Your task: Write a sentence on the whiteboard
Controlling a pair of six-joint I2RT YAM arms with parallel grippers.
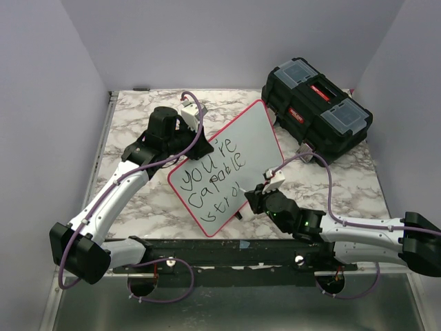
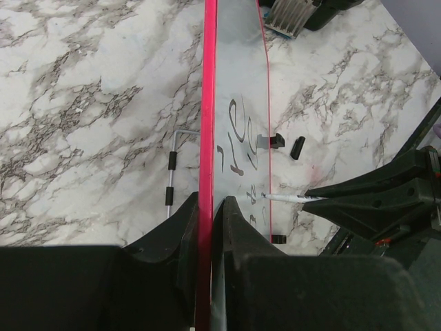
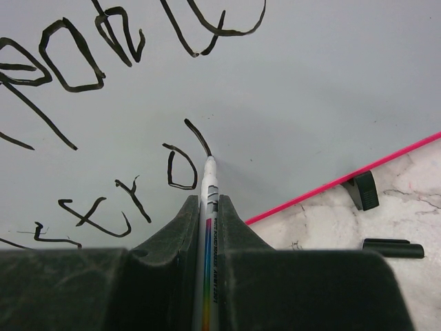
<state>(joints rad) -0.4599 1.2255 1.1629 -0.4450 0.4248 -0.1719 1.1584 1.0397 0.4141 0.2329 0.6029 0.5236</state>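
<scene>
The whiteboard (image 1: 238, 148), glossy white with a red-pink rim, stands tilted on the marble table. My left gripper (image 1: 198, 140) is shut on its upper left rim; in the left wrist view the red rim (image 2: 207, 124) runs between the fingers of that gripper (image 2: 209, 201). The sentence (image 1: 210, 178) reads "you're capable stro" in black, in three lines. My right gripper (image 3: 209, 201) is shut on a white marker (image 3: 211, 183). The marker's tip touches the board at the end of a fresh stroke right of the "o" (image 3: 180, 167). The right gripper (image 1: 252, 201) sits at the board's lower right edge.
A black toolbox (image 1: 317, 107) stands at the back right, close behind the board's top corner. A small black stand foot sits at the board's rim and a black marker cap lies on the table. A bent metal wire stand (image 2: 171, 176) stands behind the board.
</scene>
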